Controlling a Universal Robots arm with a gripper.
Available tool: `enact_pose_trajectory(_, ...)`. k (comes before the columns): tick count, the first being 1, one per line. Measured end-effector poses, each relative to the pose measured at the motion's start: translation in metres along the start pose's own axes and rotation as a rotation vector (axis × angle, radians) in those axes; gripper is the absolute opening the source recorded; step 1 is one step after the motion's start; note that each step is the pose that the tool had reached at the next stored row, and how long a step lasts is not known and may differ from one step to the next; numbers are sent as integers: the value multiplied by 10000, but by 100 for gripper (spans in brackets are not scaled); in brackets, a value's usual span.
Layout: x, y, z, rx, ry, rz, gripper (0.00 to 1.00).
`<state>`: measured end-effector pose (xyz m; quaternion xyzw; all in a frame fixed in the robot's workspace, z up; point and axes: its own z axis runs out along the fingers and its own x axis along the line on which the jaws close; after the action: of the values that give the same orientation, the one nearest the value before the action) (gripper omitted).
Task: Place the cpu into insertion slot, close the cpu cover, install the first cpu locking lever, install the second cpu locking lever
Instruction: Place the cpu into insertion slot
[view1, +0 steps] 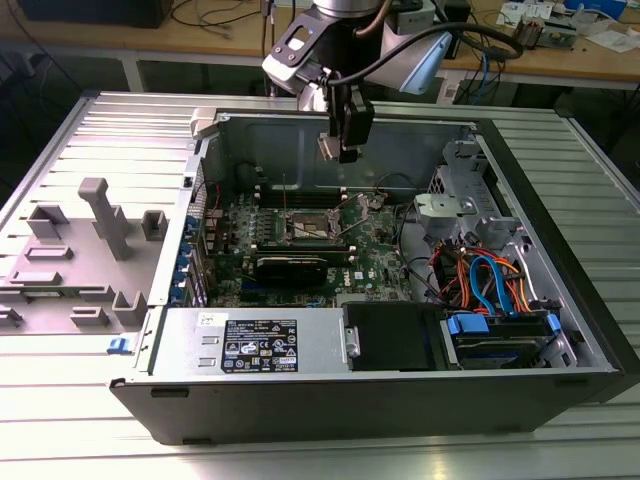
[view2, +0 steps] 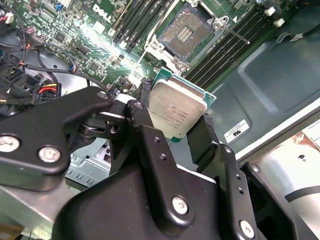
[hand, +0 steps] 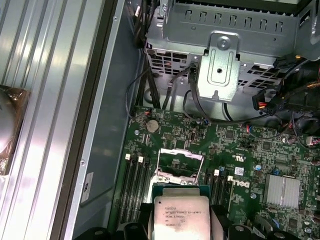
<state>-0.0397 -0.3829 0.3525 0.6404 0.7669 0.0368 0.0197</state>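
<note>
My gripper (view1: 337, 150) hangs above the open computer case, shut on the cpu (view1: 328, 147). In both wrist views the cpu (view2: 177, 107) (hand: 181, 217) is a flat silver-topped square on a green base, pinched at two opposite edges by the black fingers (view2: 202, 137). The insertion slot (view2: 185, 30) (hand: 179, 165) (view1: 310, 228) lies uncovered on the green motherboard (view1: 385, 255), below the chip and apart from it. Silvery metal edges the slot. The cpu cover stands open. A thin lever rod (view2: 232, 32) sticks out beside the slot.
Black memory slots (view2: 225, 45) flank the socket. A long black card (view1: 290, 265) lies in front of it. A metal drive cage (hand: 220, 65) and coloured cables (view1: 490, 275) fill the exterior view's right. The case walls (view1: 300, 125) ring the board. A grey fixture (view1: 95, 235) stands outside at the left.
</note>
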Motion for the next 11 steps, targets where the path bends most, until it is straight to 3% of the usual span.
enact_pose_trajectory(11,-1,-2,30,0,0,0,54)
